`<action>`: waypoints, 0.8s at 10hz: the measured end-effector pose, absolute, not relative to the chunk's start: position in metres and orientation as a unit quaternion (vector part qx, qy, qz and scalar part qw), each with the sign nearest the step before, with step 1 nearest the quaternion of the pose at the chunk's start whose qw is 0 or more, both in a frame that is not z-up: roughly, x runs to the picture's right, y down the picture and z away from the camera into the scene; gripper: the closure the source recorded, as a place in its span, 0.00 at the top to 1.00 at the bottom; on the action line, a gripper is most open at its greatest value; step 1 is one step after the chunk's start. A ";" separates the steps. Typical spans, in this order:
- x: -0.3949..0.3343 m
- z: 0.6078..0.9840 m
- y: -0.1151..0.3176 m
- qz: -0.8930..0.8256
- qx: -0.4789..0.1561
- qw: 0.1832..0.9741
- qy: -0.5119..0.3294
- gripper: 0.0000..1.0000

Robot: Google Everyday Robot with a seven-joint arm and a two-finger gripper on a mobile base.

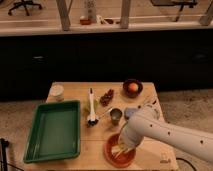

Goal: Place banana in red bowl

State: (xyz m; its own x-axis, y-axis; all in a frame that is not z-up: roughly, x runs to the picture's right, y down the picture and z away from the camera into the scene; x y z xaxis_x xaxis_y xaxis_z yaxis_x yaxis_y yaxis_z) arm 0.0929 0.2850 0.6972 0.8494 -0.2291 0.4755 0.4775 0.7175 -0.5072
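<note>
I see the wooden table (70,89) filling the lower middle of the frame. My white arm (170,135) reaches in from the lower right. The green tray (31,145) sits at lower left. The red bowl (111,155) lies at bottom centre, near the table's front edge. The gripper (122,147) is just above that bowl, at the banana (119,150), which shows as a pale patch against the bowl. A small brown bowl (132,87) holding something orange stands at the table's far right, and a metal cup (115,116) stands mid-table.
</note>
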 end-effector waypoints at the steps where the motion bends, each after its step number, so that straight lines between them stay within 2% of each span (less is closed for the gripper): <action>1: 0.092 0.697 0.285 -0.196 -0.321 0.906 -0.194 0.00; 4: 0.091 0.699 0.284 -0.198 -0.323 0.904 -0.196 0.00; 5: 0.090 0.700 0.284 -0.201 -0.326 0.903 -0.198 0.03; 6: 0.089 0.700 0.283 -0.203 -0.328 0.901 -0.199 0.10; 8: 0.088 0.701 0.283 -0.209 -0.332 0.897 -0.203 0.31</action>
